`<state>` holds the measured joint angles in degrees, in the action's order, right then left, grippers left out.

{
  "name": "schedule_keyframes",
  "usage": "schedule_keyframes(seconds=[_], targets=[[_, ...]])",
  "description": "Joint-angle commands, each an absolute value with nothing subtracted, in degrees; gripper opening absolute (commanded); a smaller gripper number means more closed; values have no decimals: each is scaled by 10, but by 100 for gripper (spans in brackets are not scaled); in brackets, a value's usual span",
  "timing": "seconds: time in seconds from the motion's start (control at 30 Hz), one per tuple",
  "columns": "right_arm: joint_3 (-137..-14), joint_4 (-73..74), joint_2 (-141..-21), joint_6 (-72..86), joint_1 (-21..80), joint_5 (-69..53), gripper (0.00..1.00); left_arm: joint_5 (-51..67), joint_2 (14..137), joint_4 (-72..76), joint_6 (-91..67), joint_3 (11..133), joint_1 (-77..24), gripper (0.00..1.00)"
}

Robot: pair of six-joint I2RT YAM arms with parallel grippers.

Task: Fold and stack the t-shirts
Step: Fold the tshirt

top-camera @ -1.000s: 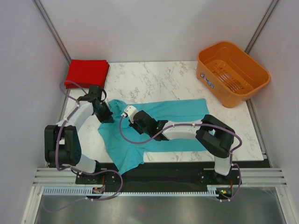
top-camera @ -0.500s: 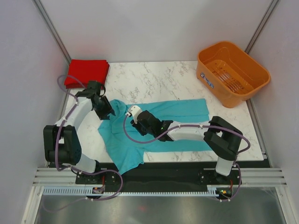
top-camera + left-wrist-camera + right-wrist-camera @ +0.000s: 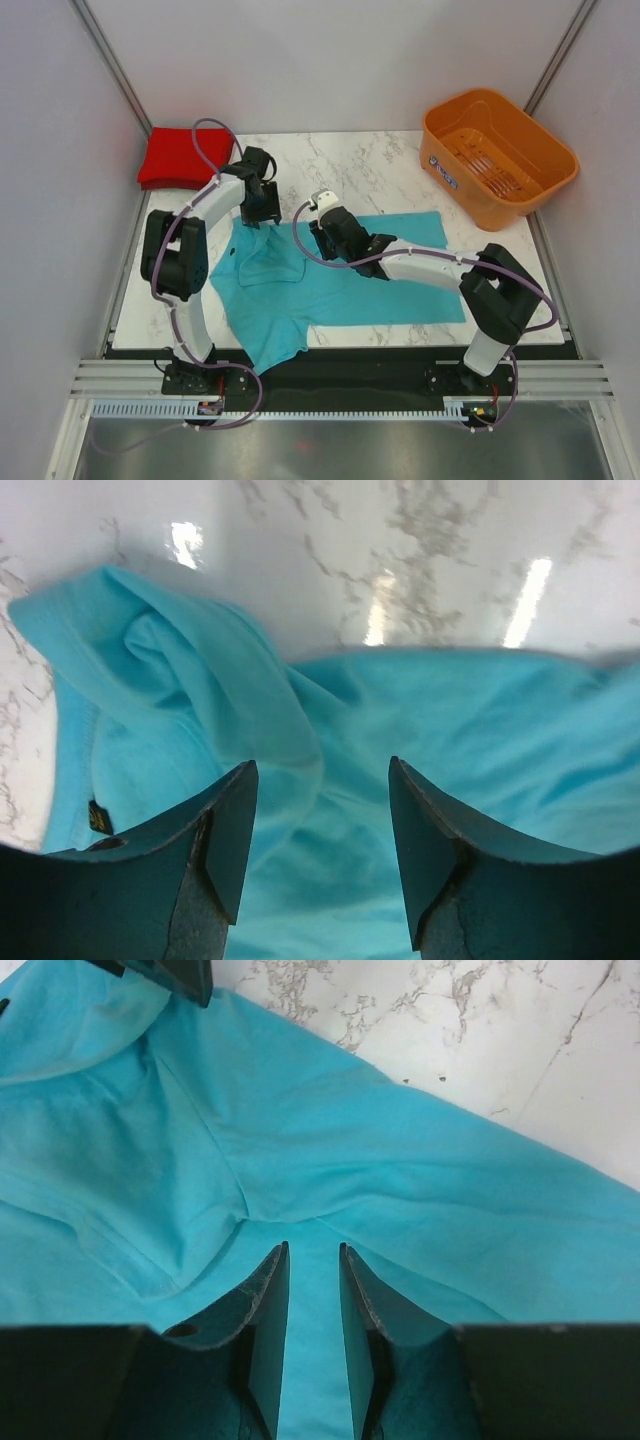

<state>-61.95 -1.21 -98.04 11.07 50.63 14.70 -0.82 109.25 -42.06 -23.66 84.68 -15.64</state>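
The teal shirt (image 3: 400, 270) is lying spread across the middle of the marble worktop (image 3: 370, 165), running from left to right. One sleeve is trailing down toward the near edge on the left. Its far left part, by the neckline, is bunching into soft folds, and a small dark tag is showing there in the left wrist view.

The left gripper (image 3: 322, 775) is hanging over that rumpled far-left corner with its jaws standing wide apart and nothing between them; the cloth is lying loose beneath. The right gripper (image 3: 312, 1252) is reaching in from the right and hovering just above the upper middle of the same shirt. Its jaws are parted by only a narrow gap and are gripping nothing, with flat cloth showing through the gap. The two grippers are sitting near each other, and a fingertip of the left one is peeking into the top corner of the right wrist view.

The red shirt (image 3: 175, 155) is resting folded at the far left corner of the worktop, well apart from the teal one. An orange basket (image 3: 480, 205) is sitting at the far right corner.
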Motion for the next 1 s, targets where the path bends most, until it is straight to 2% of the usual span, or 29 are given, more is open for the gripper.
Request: schedule_keyframes(seconds=[0.0, 0.07, 0.1, 0.13, 0.17, 0.2, 0.3, 0.63, 0.77, 0.97], targets=[[-621, -12, -976, 133, 494, 156, 34, -103, 1134, -453, -207, 890, -154, 62], [-615, -15, -976, 136, 484, 154, 34, -124, 1150, -462, -204, 907, -154, 60], [-613, -16, -977, 139, 473, 152, 34, -131, 1152, -464, -202, 912, -153, 54], [-610, -18, -980, 144, 467, 150, 34, -138, 1156, -464, -201, 923, -152, 44], [-608, -25, -983, 148, 461, 149, 34, -143, 1155, -465, -202, 928, -150, 27], [-604, -27, -986, 150, 450, 146, 33, -139, 1152, -465, -205, 933, -143, 23], [-598, -38, -1004, 158, 426, 143, 31, -108, 1136, -463, -216, 935, -126, 21], [-594, -2, -1063, 208, 327, 166, 30, 40, 1110, -416, -243, 882, -47, 26], [-583, 25, -1062, 220, 305, 201, 29, 60, 1110, -407, -261, 858, -19, 14], [-570, 45, -1060, 253, 293, 243, 28, 48, 1073, -401, -339, 777, 32, 4]])
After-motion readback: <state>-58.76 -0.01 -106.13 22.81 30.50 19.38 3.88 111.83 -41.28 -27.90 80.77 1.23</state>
